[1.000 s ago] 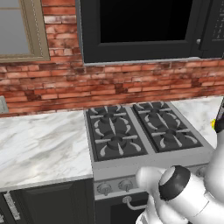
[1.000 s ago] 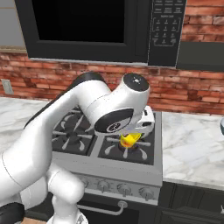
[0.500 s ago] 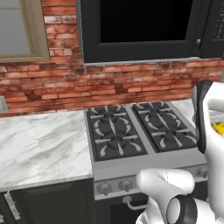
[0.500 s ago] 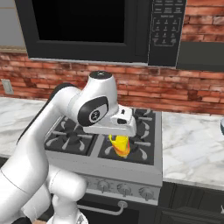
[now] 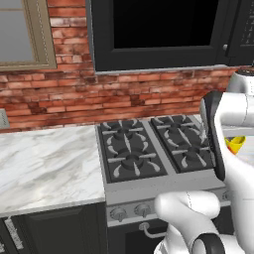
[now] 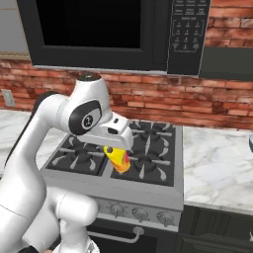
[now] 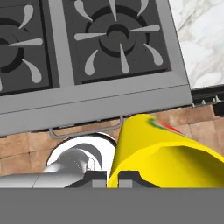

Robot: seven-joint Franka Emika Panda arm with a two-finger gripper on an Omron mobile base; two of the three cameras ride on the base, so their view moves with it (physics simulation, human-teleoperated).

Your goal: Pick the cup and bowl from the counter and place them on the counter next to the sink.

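Observation:
The yellow cup (image 6: pixel 120 159) with its red-orange mark hangs tilted over the front of the stove, and my gripper (image 6: pixel 114 149) is shut on its rim. In the hand view the cup (image 7: pixel 162 157) fills the lower right, with my gripper (image 7: pixel 107 178) shut at its edge. From the left base view the cup (image 5: pixel 235 145) peeks out behind my forearm at the right. A pale blue-white sliver at the right edge looks like the bowl (image 6: pixel 250 144) on the marble counter (image 6: pixel 217 165). The sink is out of view.
A black four-burner stove (image 5: pixel 149 149) with front knobs (image 6: pixel 128 212) sits between two marble counter stretches (image 5: pixel 44 168). A dark microwave (image 6: pixel 104 29) hangs above it against the brick wall. In the hand view, an oven handle (image 7: pixel 83 129) and brown floor lie below.
The arm has swung to the left across the stove with the cup in its grip, and it now stands further into the left base view. The jaws stayed shut.

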